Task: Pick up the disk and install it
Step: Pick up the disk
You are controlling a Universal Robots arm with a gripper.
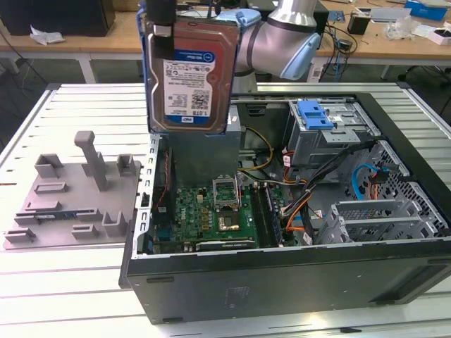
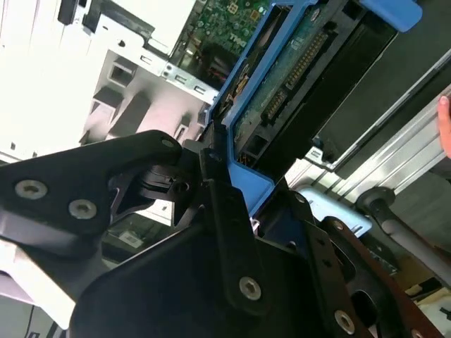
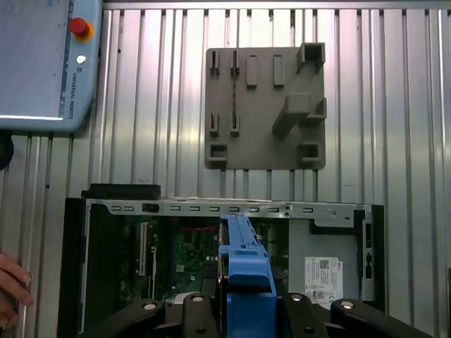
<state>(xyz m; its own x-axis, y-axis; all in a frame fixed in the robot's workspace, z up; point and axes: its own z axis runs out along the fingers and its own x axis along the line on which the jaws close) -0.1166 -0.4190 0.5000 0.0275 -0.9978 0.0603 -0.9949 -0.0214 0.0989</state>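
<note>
One disk [image 1: 189,77] hangs upright in the air, clamped near its upper edge by the tool [image 1: 162,39], whose black fingers [image 3: 201,310] pinch the disk across its flat faces, with the blue carrier bracket [image 3: 243,260] framing it. In the exterior view its labelled face turns toward the camera, and it sits above the open computer case [image 1: 282,282], at the end toward the exterior view's left, well clear of the motherboard [image 1: 211,211]. The second wrist view shows the disk's green circuit-board side. A grey drive cage [image 1: 338,141] with a blue latch [image 1: 313,115] sits in the case, well apart from the disk. A grey fixture plate [image 1: 70,204] lies on the slatted worktop [image 1: 42,282] just beside the case. A person's hand [image 3: 10,289] rests near the case.
</note>
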